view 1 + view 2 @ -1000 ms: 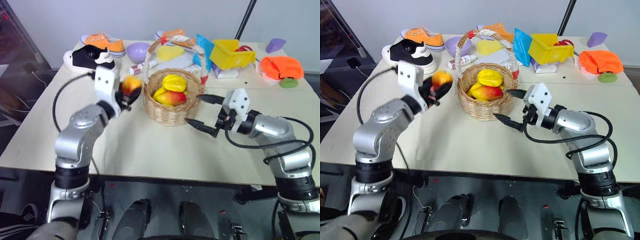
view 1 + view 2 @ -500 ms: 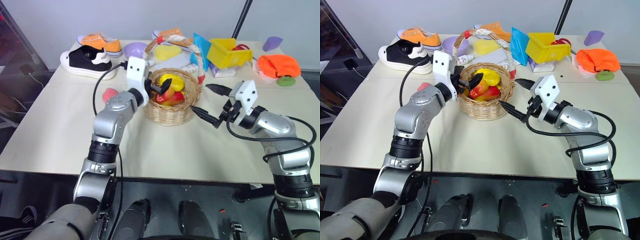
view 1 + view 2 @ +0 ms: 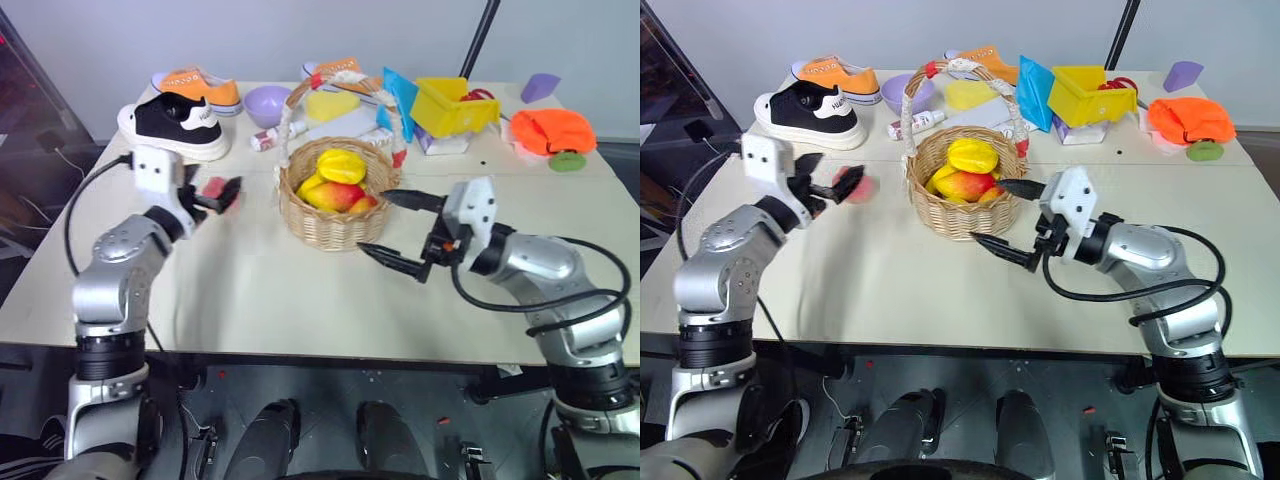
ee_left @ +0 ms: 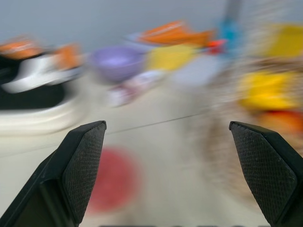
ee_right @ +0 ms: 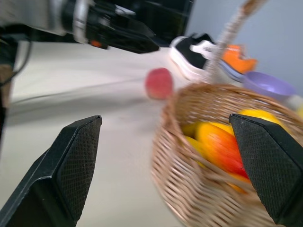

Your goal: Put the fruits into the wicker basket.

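Left of centre in the head view, your left gripper [image 3: 212, 195] stands spread and empty short of the pink peach [image 3: 852, 185]. Close off-centre and the peach rolls away from the wicker basket [image 3: 338, 215]. Your right gripper [image 3: 392, 228] waits spread, empty.

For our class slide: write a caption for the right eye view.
Open left gripper nears the peach; basket holds the other fruits.

Left gripper [image 3: 212, 193] level, jaws wide (empty), right gripper [image 3: 398, 231] likewise
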### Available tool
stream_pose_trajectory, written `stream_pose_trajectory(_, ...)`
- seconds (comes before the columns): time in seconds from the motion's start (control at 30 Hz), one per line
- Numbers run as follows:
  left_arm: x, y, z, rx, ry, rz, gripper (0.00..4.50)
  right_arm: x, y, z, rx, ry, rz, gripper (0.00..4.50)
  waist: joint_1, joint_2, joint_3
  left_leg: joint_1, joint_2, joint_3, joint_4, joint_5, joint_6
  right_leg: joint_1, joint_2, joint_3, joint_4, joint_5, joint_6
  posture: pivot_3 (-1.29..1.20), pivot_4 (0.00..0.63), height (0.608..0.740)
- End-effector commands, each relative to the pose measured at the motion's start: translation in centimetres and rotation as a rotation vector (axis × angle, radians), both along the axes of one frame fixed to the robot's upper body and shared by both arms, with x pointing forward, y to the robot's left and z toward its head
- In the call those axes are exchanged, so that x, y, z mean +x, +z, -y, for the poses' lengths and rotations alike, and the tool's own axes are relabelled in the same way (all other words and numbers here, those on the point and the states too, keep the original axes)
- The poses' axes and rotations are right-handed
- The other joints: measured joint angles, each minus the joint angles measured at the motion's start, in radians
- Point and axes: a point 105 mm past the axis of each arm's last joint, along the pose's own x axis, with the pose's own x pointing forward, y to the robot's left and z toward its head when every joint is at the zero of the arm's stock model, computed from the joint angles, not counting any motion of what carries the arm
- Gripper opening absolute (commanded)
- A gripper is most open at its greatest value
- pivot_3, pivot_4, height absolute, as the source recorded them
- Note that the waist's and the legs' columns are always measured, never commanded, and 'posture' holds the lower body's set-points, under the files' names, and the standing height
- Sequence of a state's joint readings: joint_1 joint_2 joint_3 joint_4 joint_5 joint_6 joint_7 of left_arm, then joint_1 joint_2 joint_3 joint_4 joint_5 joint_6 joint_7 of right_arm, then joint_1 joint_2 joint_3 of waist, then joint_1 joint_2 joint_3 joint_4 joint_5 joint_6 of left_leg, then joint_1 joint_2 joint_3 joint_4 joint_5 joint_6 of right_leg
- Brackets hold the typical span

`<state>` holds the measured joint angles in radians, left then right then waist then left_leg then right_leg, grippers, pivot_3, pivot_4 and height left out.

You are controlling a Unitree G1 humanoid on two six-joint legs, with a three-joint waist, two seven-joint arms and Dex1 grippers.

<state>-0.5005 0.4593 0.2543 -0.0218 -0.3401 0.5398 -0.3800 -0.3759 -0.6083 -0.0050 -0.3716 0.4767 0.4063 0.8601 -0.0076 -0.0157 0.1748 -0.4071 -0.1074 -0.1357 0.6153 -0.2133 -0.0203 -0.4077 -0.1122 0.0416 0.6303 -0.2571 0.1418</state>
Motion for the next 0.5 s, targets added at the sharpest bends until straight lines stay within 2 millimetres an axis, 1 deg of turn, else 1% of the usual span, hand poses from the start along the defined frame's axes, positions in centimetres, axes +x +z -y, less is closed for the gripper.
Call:
stream_pose_trajectory(0.03,1.9,-0.1,-3.8,0.004,0.183,0.002,4.46,-0.3,1.3,-0.9,0.010,0.025,0.056,4.50,0.004,0.000,0.000,0.000,0.000,0.000,0.000,0.000,0.000,0.000,0.000,0.000,0.000,0.000,0.000,0.00,0.150,0.740)
stream_pose_trajectory(0.07,2.4,-0.3,-4.1,0.014,0.203,-0.002,4.46,-0.3,1.2,-1.1,0.007,0.029,0.057,4.50,0.007,0.000,0.000,0.000,0.000,0.000,0.000,0.000,0.000,0.000,0.000,0.000,0.000,0.000,0.000,0.00,0.150,0.740)
stream_pose_trajectory(0.1,2.8,-0.2,-4.0,0.024,0.198,0.007,4.46,-0.3,1.3,-1.2,0.006,0.032,0.059,4.50,0.010,0.000,0.000,-0.001,0.000,0.000,0.000,0.000,0.000,0.000,0.000,0.000,0.000,0.000,0.000,0.00,0.150,0.740)
stream_pose_trajectory(0.23,4.7,-0.9,-2.4,-0.021,0.126,-0.036,4.46,-0.2,1.5,-1.6,0.018,0.037,0.064,4.50,0.022,-0.001,0.000,-0.001,0.000,-0.001,0.000,0.000,0.000,-0.001,0.000,-0.001,0.000,0.000,0.000,0.00,0.150,0.740)
stream_pose_trajectory(0.27,5.1,-0.8,-2.0,-0.026,0.096,-0.033,4.46,-0.2,1.5,-1.7,0.019,0.036,0.067,4.50,0.021,-0.001,0.000,-0.001,0.000,-0.001,0.000,0.000,0.000,-0.001,0.000,-0.001,0.000,0.000,0.000,0.00,0.150,0.740)
stream_pose_trajectory(0.4,5.6,0.1,-1.2,-0.035,0.043,0.001,4.46,-0.3,1.4,-1.6,0.022,0.030,0.067,4.50,0.013,-0.001,0.000,-0.001,-0.001,0.000,0.000,0.000,0.000,-0.001,0.000,-0.001,-0.001,0.000,0.000,0.00,0.150,0.740)
stream_pose_trajectory(0.5,6.1,-0.7,-0.9,-0.024,0.028,-0.030,4.46,-0.4,1.2,-1.5,0.024,0.023,0.066,4.50,0.008,-0.001,0.000,-0.001,0.000,-0.001,-0.001,0.000,0.000,-0.002,0.000,-0.001,0.001,0.000,0.000,0.00,0.150,0.740)
